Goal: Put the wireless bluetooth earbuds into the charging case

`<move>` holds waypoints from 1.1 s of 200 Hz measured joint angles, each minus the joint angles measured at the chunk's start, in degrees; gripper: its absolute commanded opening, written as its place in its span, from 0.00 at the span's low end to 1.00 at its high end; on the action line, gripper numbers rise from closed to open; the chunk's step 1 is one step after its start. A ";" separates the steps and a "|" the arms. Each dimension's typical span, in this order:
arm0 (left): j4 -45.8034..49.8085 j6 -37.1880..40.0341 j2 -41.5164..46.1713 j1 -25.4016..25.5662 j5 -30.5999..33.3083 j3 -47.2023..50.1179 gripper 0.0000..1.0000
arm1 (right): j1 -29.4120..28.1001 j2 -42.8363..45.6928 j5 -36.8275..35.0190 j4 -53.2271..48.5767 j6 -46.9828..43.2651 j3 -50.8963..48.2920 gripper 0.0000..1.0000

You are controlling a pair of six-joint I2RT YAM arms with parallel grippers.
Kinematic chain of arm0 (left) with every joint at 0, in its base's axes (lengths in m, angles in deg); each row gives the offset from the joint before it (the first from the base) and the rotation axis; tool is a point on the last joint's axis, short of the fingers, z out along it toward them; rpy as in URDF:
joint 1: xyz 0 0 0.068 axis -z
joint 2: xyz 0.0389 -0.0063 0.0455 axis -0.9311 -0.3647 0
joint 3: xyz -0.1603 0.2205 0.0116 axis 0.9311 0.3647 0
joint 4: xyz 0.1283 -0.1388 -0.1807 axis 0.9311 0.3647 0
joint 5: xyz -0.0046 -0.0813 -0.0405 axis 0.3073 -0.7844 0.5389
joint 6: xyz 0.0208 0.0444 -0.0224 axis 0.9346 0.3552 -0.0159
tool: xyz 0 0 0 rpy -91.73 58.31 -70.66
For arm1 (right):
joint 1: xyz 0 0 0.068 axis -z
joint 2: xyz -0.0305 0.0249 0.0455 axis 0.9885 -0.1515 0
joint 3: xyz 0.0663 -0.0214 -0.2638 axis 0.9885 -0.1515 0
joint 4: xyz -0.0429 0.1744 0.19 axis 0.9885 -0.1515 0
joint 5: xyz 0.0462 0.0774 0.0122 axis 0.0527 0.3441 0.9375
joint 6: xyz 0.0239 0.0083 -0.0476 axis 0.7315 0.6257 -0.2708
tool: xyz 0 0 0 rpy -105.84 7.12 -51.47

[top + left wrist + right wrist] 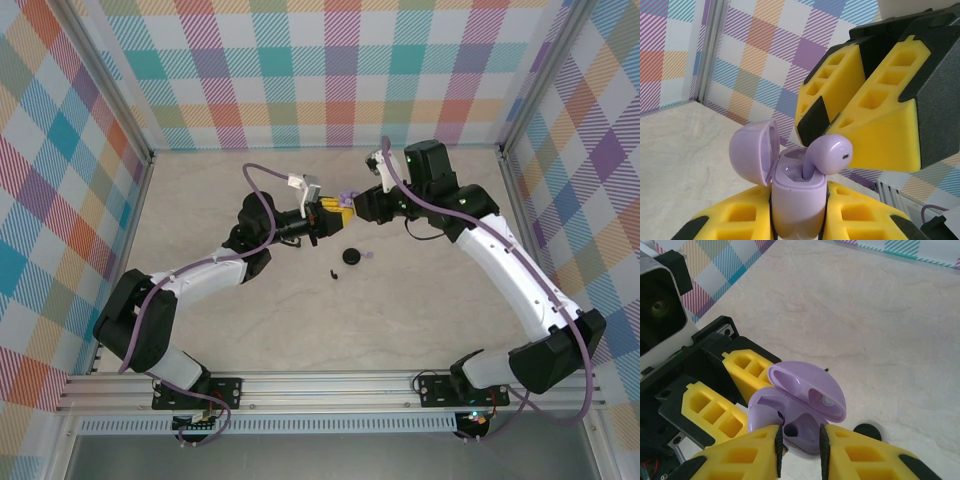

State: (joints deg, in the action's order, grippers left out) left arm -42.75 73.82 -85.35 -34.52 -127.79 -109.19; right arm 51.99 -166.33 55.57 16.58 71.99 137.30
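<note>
My left gripper [798,212] is shut on the body of a pale lilac charging case [797,205], held upright above the table with its lid [752,155] swung open. A lilac earbud [832,155] stands with its stem in one socket, its head leaning against a yellow finger [880,130] of my right gripper. From the right wrist, the right gripper [800,440] hovers just over the case [807,432], jaws a little apart with nothing between them. The earbud [760,412] sits beside its left finger; the other socket is empty. From above, both grippers meet at the case [347,196].
On the table below lie a round black case [351,257] with a lilac earbud [367,257] beside it, and a small black earbud [333,272] nearer the front. The black case [867,431] also peeks past my right finger. Checkered walls enclose the marble tabletop.
</note>
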 measured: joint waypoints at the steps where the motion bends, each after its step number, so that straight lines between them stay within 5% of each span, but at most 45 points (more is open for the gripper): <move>1: 0.04 0.04 0.00 0.00 0.00 -0.02 0.00 | 0.00 -0.04 0.04 0.00 0.04 0.00 0.29; 94: 1.49 1.18 0.00 0.55 -0.59 -0.68 0.00 | 0.00 -1.86 1.49 -1.09 0.11 2.34 0.31; 126: 1.49 1.38 0.00 0.61 -0.44 -0.68 0.00 | 0.00 -1.77 1.18 -1.09 0.46 2.34 0.41; 220: -0.94 -1.49 0.00 -1.95 -4.07 -0.63 0.00 | 4.68 8.57 -9.16 -0.85 1.81 -3.82 0.50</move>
State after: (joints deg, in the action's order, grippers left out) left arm -43.69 72.34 -85.35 -36.47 -131.86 -109.82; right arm 56.67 -157.77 46.41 15.73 73.81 133.48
